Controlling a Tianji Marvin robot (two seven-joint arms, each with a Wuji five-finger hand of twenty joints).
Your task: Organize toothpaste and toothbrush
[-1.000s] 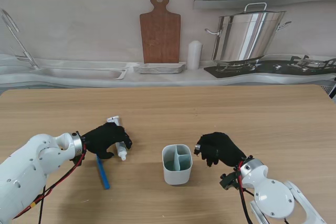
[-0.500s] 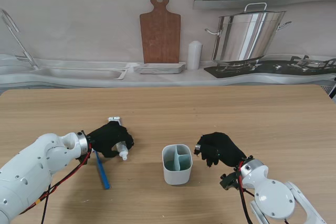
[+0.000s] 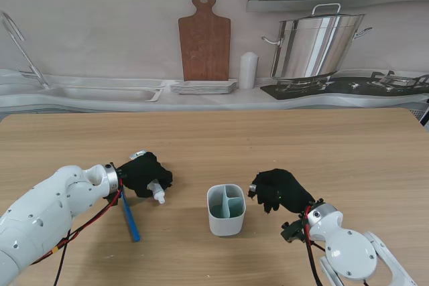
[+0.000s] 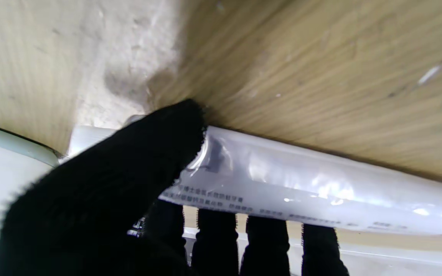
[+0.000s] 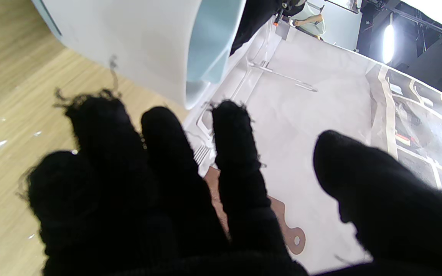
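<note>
The toothpaste tube (image 3: 155, 191) is gripped by the left robot hand (image 3: 143, 174), on the robot's left side of the tabletop (image 3: 281, 142). In the left wrist view, the tube (image 4: 301, 184) is seen pinched between the thumb and four fingers (image 4: 217, 237). The blue toothbrush (image 3: 130, 216) is laid flat on the tabletop, just beside the left robot hand and nearer to me. The divided holder cup (image 3: 226, 209) is stood upright near the middle. The right robot hand (image 3: 278, 190) is held just beside the cup, fingers (image 5: 236, 161) spread, holding nothing.
</note>
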